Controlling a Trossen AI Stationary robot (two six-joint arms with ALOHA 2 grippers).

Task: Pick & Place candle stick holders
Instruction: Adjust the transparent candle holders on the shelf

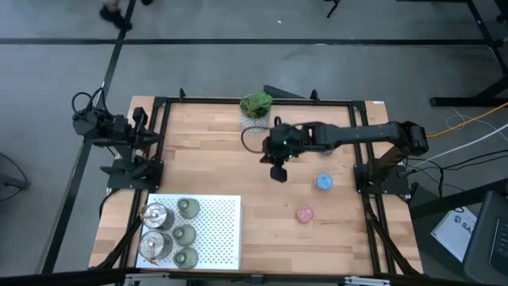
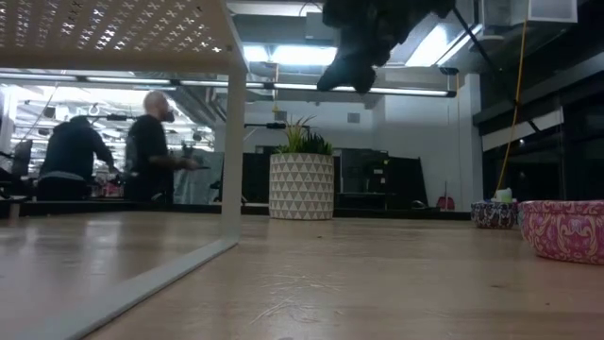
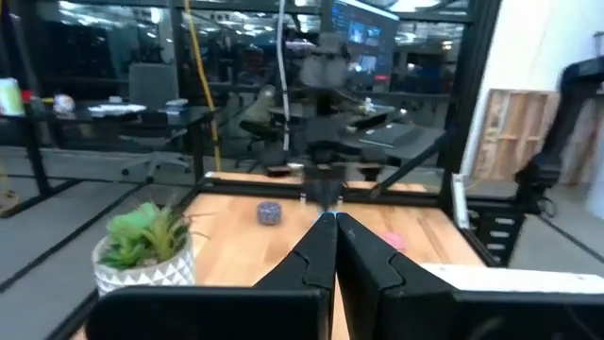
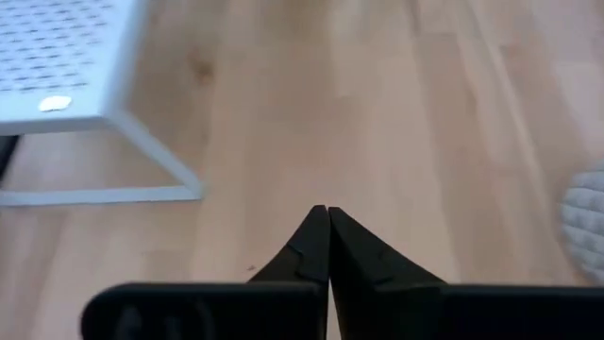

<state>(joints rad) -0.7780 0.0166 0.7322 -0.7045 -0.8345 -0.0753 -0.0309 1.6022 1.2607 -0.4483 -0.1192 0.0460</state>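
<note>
While five small round candle stick holders sit on the white perforated tray point(image 1: 214, 230), two shiny silver point(image 1: 155, 215) and three olive-grey point(image 1: 188, 208), the job looks a little over half done. Two remain on the wooden surface point(image 1: 238, 171): one blue point(image 1: 324, 182) and one pink point(image 1: 305, 214); the low view shows a patterned one point(image 2: 494, 214) too. The right gripper point(image 1: 278, 172) hangs above the surface, jaws clenched on nothing; the left gripper point(image 1: 149, 137) waits at the left edge, clenched too.

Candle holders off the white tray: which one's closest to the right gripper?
The blue holder, on bare wood just right of the right gripper. The pink holder lies farther off, nearer the table's front edge.
</note>
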